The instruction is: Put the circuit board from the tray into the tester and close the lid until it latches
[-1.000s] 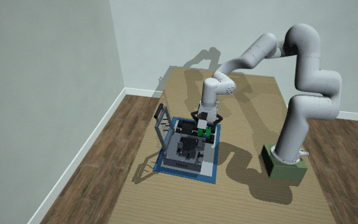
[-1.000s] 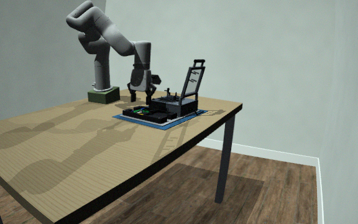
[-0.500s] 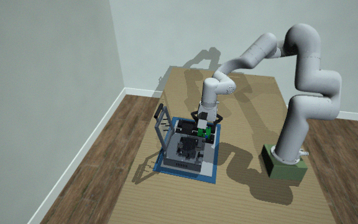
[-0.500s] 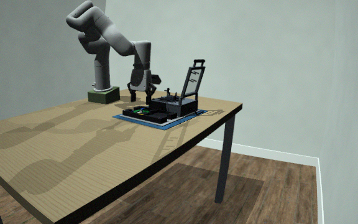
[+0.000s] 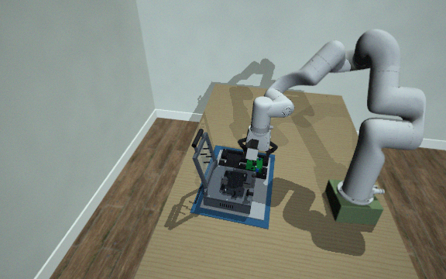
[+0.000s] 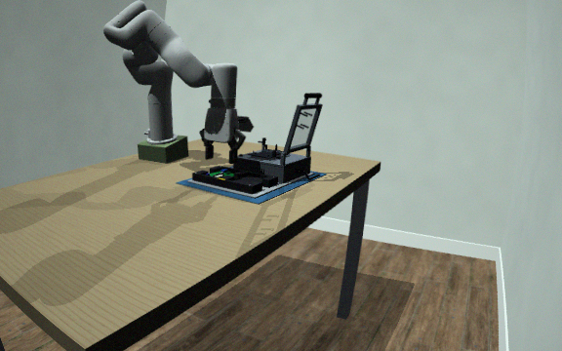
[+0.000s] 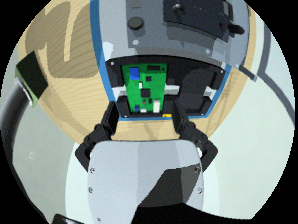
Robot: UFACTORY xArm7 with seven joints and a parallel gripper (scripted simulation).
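Note:
The green circuit board (image 7: 147, 90) lies face up in one pocket of the black tray (image 7: 162, 90); it also shows in the top view (image 5: 255, 164) and the exterior view (image 6: 221, 174). My gripper (image 7: 144, 106) is open and empty, hovering above the board with one finger on each side of it; it shows above the tray in the exterior view (image 6: 220, 155). The grey tester (image 5: 231, 186) stands beside the tray with its lid (image 5: 203, 160) (image 6: 312, 96) raised upright, handle on top. The tester's plate (image 7: 193, 6) is dark; pins and posts are too small to tell.
Tray and tester sit on a blue mat (image 5: 232, 186) on the wooden table. The arm's green base (image 5: 354, 208) stands to the right in the top view. The tray's second pocket (image 7: 193, 90) is empty. The table edge (image 6: 261, 244) runs near the tester.

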